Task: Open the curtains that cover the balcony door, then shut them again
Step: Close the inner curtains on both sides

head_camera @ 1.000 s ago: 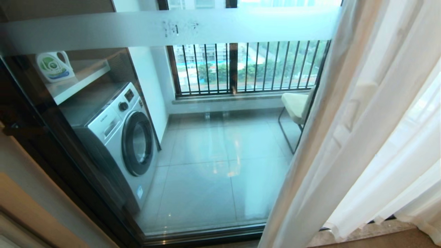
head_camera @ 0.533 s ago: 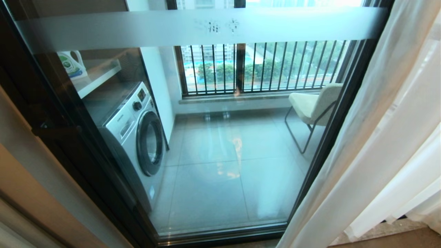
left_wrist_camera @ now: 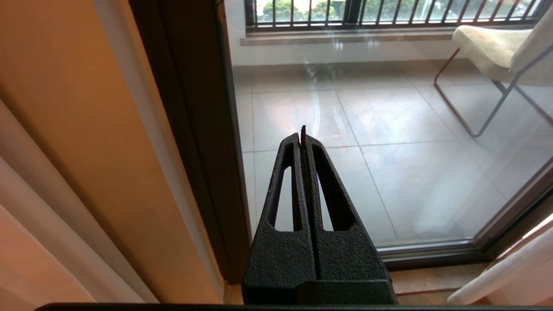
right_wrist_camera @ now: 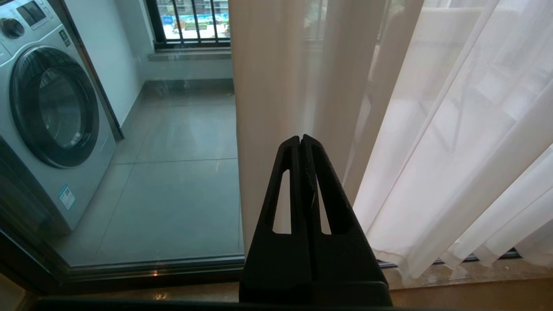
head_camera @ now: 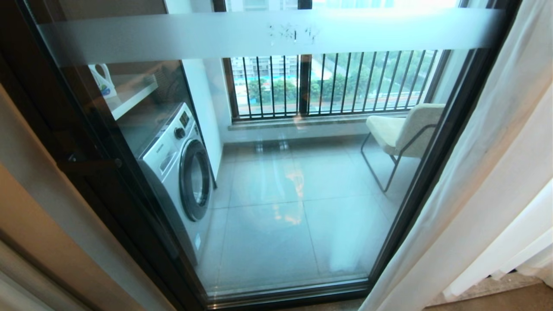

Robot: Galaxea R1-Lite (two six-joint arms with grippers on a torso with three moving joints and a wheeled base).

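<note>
The left gripper (left_wrist_camera: 302,137), black with slotted triangular fingers, is closed with its fingers pressed together and holds nothing; it points at the lower part of the balcony door (left_wrist_camera: 389,181), near the dark frame post. The right gripper (right_wrist_camera: 301,140), of the same black form, is also closed and empty, and it points at the hanging edge of the sheer white curtains (right_wrist_camera: 276,86). Neither gripper shows in the head view.

In the head view the tall glass balcony door (head_camera: 281,242) in its dark brown-black metal frame fills the middle, and its glass is uncovered. The sheer white curtains (head_camera: 488,181) hang gathered at the right side, beside the right frame post. At the left a thicker beige-tan drape (head_camera: 39,216) hangs next to the left frame post; the left wrist view shows its orange-tan folds (left_wrist_camera: 86,151) close up.

Behind the glass lies a grey tiled balcony floor (head_camera: 276,224). A white front-loading washing machine with a dark round door (head_camera: 181,168) stands at the left; whether anything is inside the drum I cannot tell. Above it a white shelf (head_camera: 134,97) carries a white detergent jug with a handle (head_camera: 103,82). The washing machine (right_wrist_camera: 47,112) appears also in the right wrist view, not in the left one. A cream chair on thin metal legs (head_camera: 404,134) stands at the right. Farthest is a black-barred railing window (head_camera: 332,82). A frosted horizontal band with small characters (head_camera: 276,32) crosses the top of the glass
</note>
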